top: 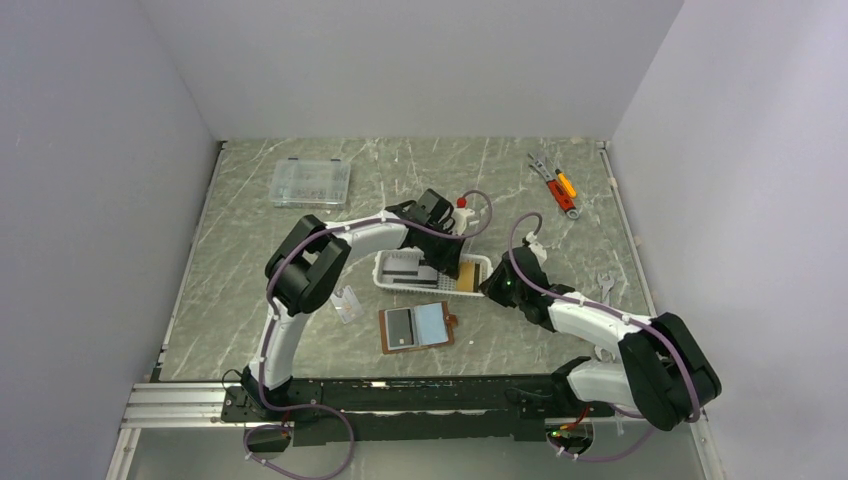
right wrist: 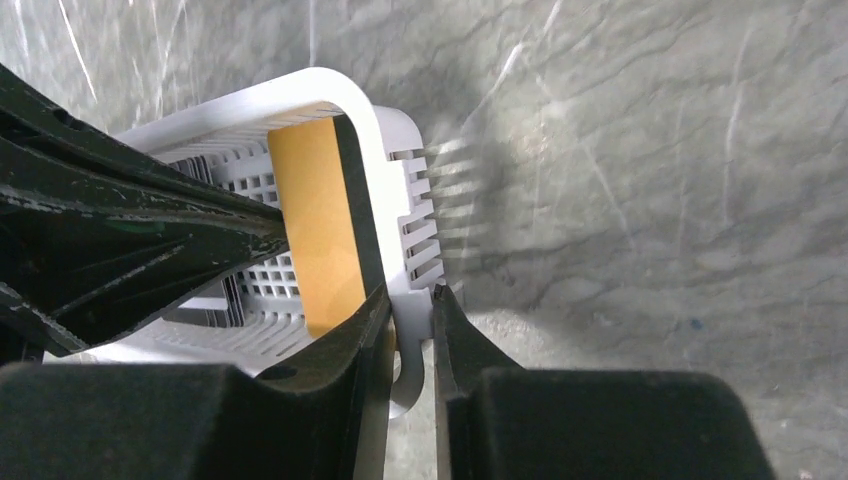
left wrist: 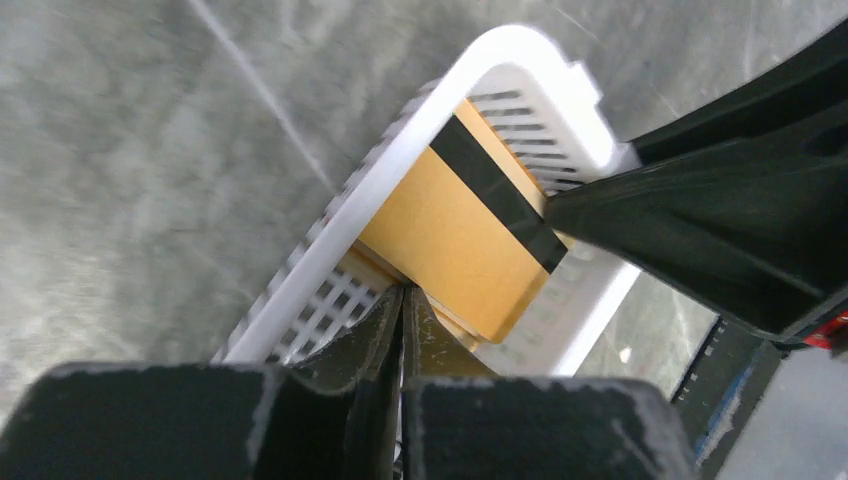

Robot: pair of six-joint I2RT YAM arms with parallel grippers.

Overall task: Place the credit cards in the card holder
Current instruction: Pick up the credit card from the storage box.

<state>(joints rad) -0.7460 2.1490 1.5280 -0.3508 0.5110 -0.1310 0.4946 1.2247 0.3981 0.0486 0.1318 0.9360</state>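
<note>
An orange-gold credit card (left wrist: pixel 455 235) with a black stripe stands tilted at the end of the white slotted basket (left wrist: pixel 520 55). My left gripper (left wrist: pixel 403 298) is shut on that card's lower edge. More credit cards (top: pixel 405 268), grey-white striped, lie flat in the basket. My right gripper (right wrist: pixel 410 305) is shut on the basket's end rim (right wrist: pixel 400 150), one finger inside and one outside. The card holder (top: pixel 433 322) lies open on the table in front of the basket, its pale blue inside up, with a grey card (top: pixel 398 330) on its left half.
A small clear plastic piece (top: pixel 347 305) lies left of the card holder. A clear compartment box (top: pixel 310 182) sits at the back left. Hand tools (top: pixel 556 186) lie at the back right and a small wrench (top: pixel 605 283) at the right. Both grippers crowd the basket's right end.
</note>
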